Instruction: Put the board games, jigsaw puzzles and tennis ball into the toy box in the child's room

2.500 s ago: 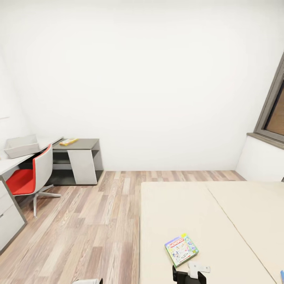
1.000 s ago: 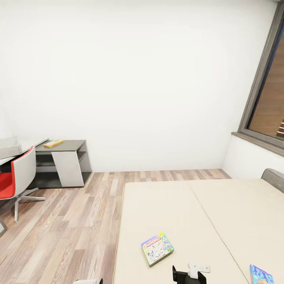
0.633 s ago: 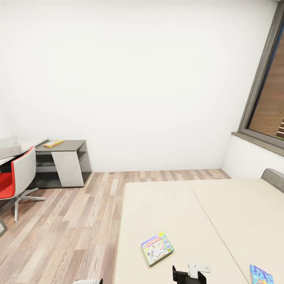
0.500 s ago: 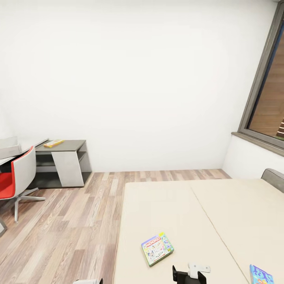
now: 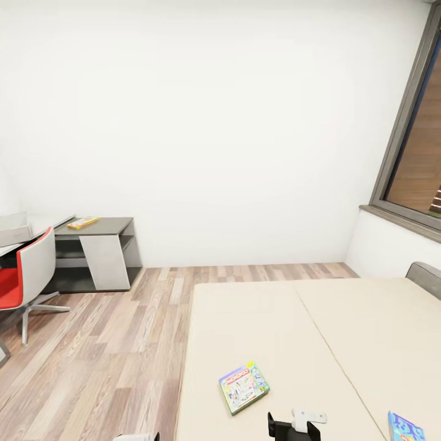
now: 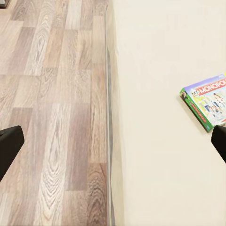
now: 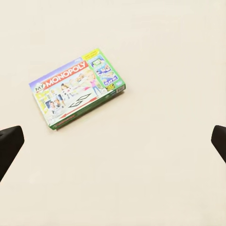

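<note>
The robot stands at the bed [image 5: 343, 331], its right tool [image 7: 113, 141] hanging above a flat Monopoly board game [image 7: 75, 88] that lies face-up on the smooth cream mattress, near the edge beside the wood-grain plank floor [image 5: 110, 343]. The right tool's dark fingertips [image 7: 9, 141] sit at opposite edges of its wrist view, spread wide and holding nothing; the left tool [image 6: 113, 146] is likewise spread and empty over the bed's edge, with the same box just off to one side. A second board game [image 5: 404, 427], blue-covered, peeks in at the head view's lower right corner on the mattress. Across the room, a grey-and-white worktop [image 5: 101, 229] carries a thin yellow box [image 5: 82, 222], with the pale toy box [image 5: 13, 229] partly visible beside a red swivel chair [image 5: 24, 275]. The work appears to be at the first pickup from the bed. The next move likely calls for lowering the right tool onto the thin, rigid, glossy carton and closing across its narrow width, a low-profile grip that could slip on the soft surface.
</note>
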Controlling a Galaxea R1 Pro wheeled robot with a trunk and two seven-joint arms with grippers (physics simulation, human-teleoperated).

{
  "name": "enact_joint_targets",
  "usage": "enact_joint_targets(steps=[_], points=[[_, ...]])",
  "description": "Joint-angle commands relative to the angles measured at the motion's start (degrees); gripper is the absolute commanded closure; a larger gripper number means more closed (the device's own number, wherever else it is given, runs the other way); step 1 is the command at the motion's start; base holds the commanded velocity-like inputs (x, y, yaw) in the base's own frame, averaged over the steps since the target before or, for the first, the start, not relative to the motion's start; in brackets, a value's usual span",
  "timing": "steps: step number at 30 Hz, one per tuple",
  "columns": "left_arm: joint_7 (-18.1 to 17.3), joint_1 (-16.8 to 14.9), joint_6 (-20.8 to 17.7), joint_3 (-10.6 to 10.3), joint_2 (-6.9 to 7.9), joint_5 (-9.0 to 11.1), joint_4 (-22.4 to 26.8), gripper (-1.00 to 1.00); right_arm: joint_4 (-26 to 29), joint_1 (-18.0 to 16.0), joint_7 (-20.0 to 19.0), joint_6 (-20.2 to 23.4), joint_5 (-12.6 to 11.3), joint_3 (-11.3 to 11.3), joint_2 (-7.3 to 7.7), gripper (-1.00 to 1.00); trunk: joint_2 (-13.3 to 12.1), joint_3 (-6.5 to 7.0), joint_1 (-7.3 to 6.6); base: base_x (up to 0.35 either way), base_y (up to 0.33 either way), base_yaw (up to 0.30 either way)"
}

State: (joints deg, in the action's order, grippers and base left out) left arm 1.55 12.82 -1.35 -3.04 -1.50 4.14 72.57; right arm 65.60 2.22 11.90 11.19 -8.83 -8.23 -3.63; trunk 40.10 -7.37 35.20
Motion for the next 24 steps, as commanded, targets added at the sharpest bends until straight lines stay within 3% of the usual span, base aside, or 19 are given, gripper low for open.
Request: enact_joint_targets(steps=[1,14,24], points=[[0.15,0.01,-0.14,-0.09,0.01,0.43,0.08,-1.00,0.14,0.00,0.40,0.24,-0.48,-0.12,0.02,-1.00,0.06,-0.07,0.02,0.021,-0.016,0.000],[0.12,0.01,-0.07,-0.12,0.01,0.43,0.11,-1.00,0.12,0.00,0.40,0.24,-0.48,-0.12,0.01,-1.00,0.06,-0.07,0.02,0.006,-0.007,0.000],[0.12,0.01,-0.10,-0.12,0.01,0.43,0.11,-1.00,0.11,-0.02,0.40,0.24,-0.48,-0.12,0.02,-1.00,0.06,-0.07,0.02,0.000,-0.128,0.000]])
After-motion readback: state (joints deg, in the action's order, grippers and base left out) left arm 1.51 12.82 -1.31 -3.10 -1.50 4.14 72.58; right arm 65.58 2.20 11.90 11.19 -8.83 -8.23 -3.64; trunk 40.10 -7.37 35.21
